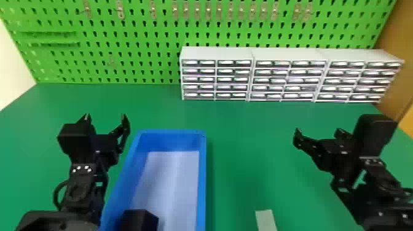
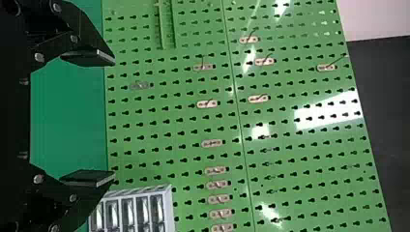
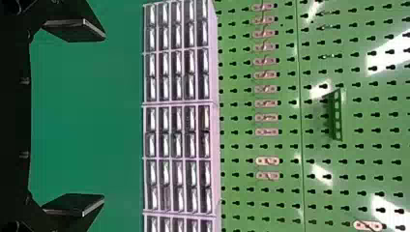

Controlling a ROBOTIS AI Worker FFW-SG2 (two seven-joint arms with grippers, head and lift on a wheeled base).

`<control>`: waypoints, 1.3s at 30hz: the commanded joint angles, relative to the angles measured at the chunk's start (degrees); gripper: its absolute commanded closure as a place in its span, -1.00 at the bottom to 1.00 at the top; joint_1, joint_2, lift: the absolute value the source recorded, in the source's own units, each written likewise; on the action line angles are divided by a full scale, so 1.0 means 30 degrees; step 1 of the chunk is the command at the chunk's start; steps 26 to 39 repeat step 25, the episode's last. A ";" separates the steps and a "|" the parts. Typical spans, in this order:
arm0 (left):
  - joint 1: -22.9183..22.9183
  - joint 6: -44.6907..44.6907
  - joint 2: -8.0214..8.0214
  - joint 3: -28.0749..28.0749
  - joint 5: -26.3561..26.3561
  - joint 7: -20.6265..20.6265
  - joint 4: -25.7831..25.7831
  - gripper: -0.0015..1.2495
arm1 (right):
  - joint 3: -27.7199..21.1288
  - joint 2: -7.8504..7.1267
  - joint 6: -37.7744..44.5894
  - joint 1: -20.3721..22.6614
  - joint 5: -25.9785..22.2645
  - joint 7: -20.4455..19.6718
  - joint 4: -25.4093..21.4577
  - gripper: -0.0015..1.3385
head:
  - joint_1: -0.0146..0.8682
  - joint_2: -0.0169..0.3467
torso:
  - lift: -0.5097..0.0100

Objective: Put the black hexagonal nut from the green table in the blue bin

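Green table point(image 1: 242, 123) is edged upper right by drawer cabinets point(image 1: 290, 55) | blue bin point(image 1: 202, 178), lower centre, is cut by bottom edge; wide gap is left towards right gripper point(image 1: 318, 132), mid-right, jaws spread | left gripper point(image 1: 106, 116), mid-left, is placed near bin's rim, jaws spread | black hexagonal nut point(image 1: 139, 220) is seen in bin, bottom edge.

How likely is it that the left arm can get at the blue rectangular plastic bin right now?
Probably yes: its open black two-fingered tool hangs just left of the bin, with nothing visible between them, though its height above the green table is hard to judge.
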 commanded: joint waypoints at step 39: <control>-0.0015 0.0000 0.0000 -0.0084 0.0015 0.0000 -0.0020 -0.33 | 0.0030 -0.0029 0.0195 -0.0004 0.0021 0.0001 -0.0073 -0.82 | 0.52 -0.59 | 0.59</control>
